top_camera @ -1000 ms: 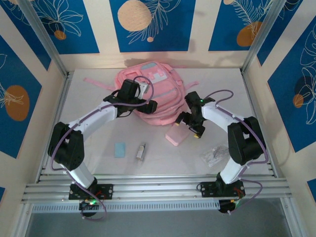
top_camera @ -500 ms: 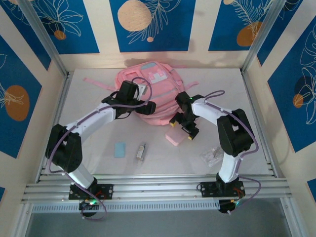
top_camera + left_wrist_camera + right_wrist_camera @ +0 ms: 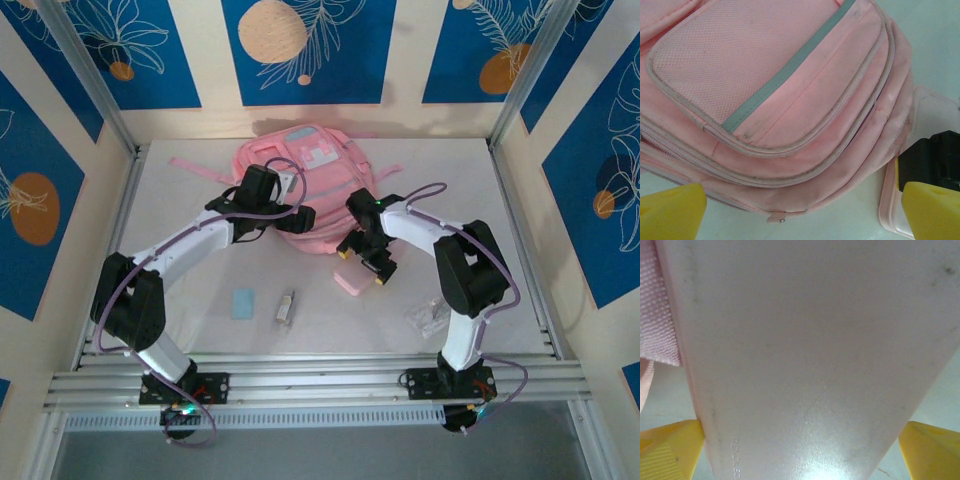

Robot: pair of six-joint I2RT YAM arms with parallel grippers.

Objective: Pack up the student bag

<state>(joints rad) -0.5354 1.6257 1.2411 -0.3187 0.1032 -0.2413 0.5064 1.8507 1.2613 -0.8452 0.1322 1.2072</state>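
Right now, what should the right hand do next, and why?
Probably close the right gripper on the pink pencil case. Its yellow fingers stand open on either side of the case, which lies beside the student bag.

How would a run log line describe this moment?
left end effector: open, above student bag | right end effector: open, straddling pencil case | status: pencil case outside bag
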